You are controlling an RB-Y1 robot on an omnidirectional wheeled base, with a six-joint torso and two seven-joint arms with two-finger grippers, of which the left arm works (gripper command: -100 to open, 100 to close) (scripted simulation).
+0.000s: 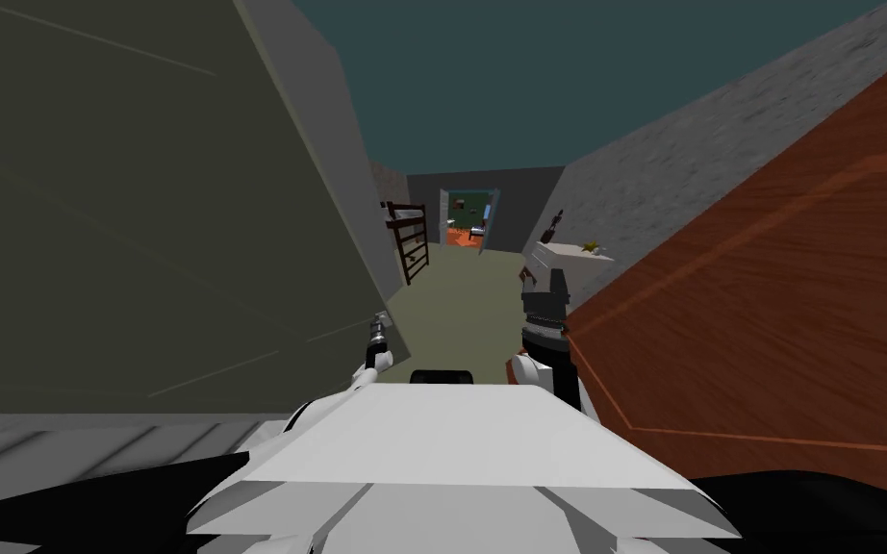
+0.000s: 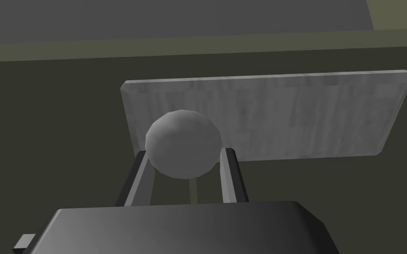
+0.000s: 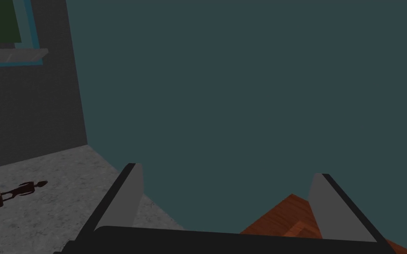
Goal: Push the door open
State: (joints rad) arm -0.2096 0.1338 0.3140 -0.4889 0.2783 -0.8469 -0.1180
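**Left pincer closed on the door knob**

The door is a broad, dark olive panel on my left, running along the left side of the hallway. Its round grey knob sits near one end of a long grey plate mounted flat on the door.

The left pincer is at that knob. Its two fingers stand closer together than when open, one against each side of the ball, so the pincer grips the knob by its fingertips. In the head view the left pincer shows small, right at the door's near edge, where the panel meets the olive floor.

The right pincer is raised ahead of my right shoulder, just beside a reddish-brown wooden panel. Its fingers are spread wide and hold nothing.

Far down the hallway a dark rack leans against the left wall.
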